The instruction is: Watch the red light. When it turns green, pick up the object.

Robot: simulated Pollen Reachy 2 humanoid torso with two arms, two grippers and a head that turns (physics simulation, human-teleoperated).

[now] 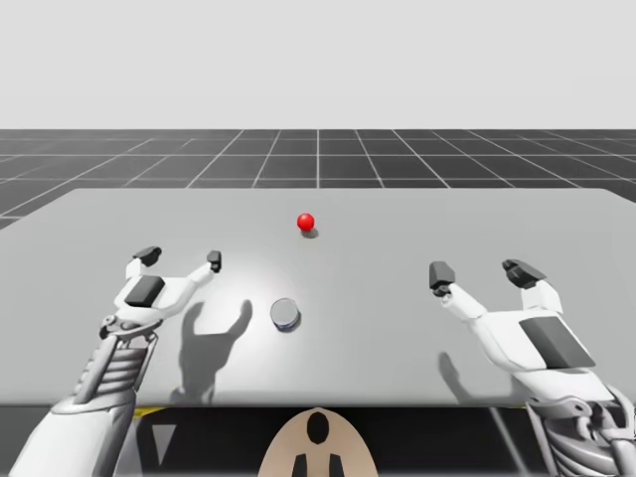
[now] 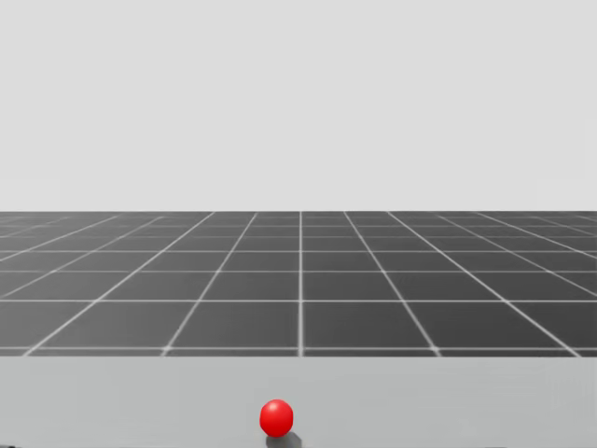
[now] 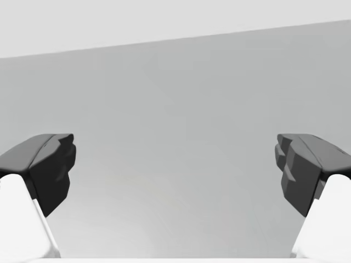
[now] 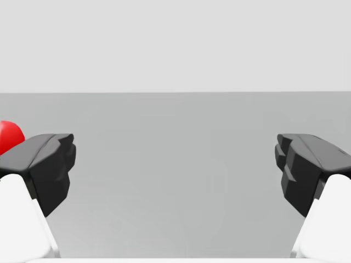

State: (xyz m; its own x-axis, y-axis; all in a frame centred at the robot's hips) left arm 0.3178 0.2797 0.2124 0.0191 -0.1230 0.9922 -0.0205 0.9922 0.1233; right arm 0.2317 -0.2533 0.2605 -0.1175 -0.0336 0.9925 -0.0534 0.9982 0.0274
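Observation:
A small red ball of light (image 1: 306, 222) glows on the grey table (image 1: 397, 328), toward the far middle; in the head view the red light (image 2: 276, 417) sits near the table's far edge. A short dark-blue can with a silver top (image 1: 285, 314) stands nearer to me, in front of the light. My left gripper (image 1: 180, 259) hovers open to the left of the can. My right gripper (image 1: 482, 272) is open well to the can's right. In the right wrist view the red light (image 4: 9, 136) peeks past one finger.
Beyond the table's far edge (image 2: 298, 359) lies a dark gridded floor (image 1: 318, 154). My left gripper (image 3: 175, 175) and my right gripper (image 4: 175, 175) both have bare grey tabletop between their fingers.

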